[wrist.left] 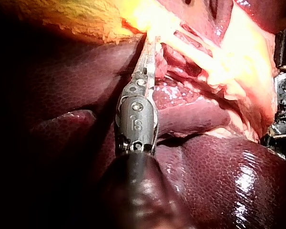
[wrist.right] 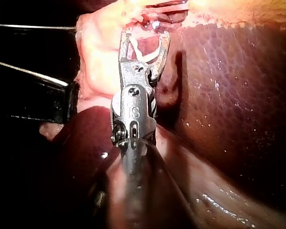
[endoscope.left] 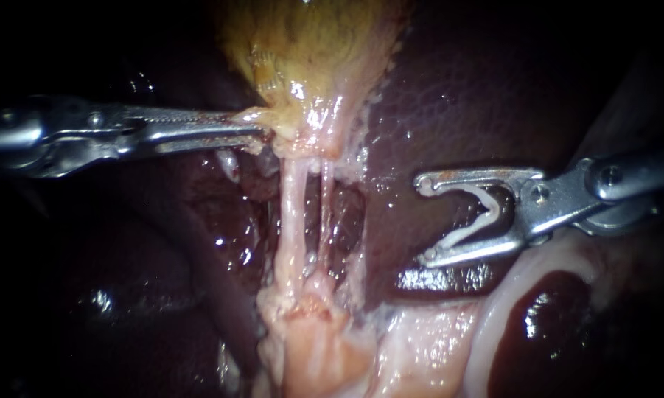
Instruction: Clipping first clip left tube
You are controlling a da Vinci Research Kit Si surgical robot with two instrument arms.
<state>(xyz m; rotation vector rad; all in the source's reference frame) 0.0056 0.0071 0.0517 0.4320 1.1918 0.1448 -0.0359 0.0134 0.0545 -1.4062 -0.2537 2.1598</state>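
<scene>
Pale fatty tissue (endoscope.left: 317, 346) is lying closest to us, at the foot of the left tube (endoscope.left: 291, 221). Our right instrument (endoscope.left: 421, 221) is carrying a white clip (endoscope.left: 494, 208), with its jaws standing wide and both touching the clip's legs. It is hovering over the liver (endoscope.left: 479, 88), well apart from that tube. Our left instrument (endoscope.left: 261, 133) is clamping the gallbladder (endoscope.left: 309, 59), stretching the tube. We are judging this the approach. Next, the clip needs sliding across to straddle the left tube alone, sparing the thinner tube (endoscope.left: 324, 195) beside it.
</scene>
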